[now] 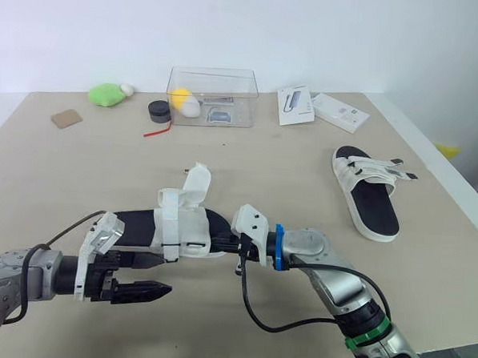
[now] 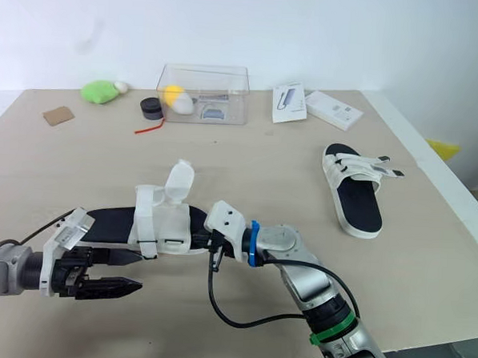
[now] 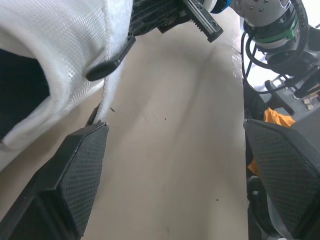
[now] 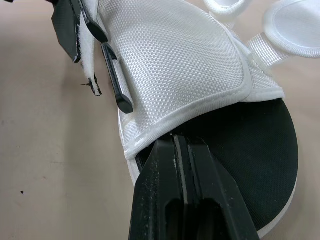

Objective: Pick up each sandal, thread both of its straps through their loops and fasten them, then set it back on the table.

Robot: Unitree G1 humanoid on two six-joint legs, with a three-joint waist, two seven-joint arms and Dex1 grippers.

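Note:
A black-soled sandal with white straps [image 1: 180, 224] lies low over the table's front middle. One of its strap flaps [image 1: 197, 183] stands up loose. My right gripper [image 4: 182, 145] is shut, its tips on top of the sole at the end nearest it, just behind the white upper [image 4: 175, 65] and its black loops [image 4: 117, 85]. My left gripper [image 1: 158, 275] is open along the sandal's near side, one fingertip [image 3: 95, 137] close to a hanging strap edge [image 3: 107, 95]. The second sandal [image 1: 367, 190] rests on the table at the right, straps lying across it.
At the back stand a clear box [image 1: 211, 97] with a yellow object, two white packages [image 1: 295, 104] [image 1: 339, 112], a green plush [image 1: 105, 94], a black round thing [image 1: 158, 111] and a brown square [image 1: 66, 119]. The table's right edge [image 1: 440, 169] runs past the second sandal.

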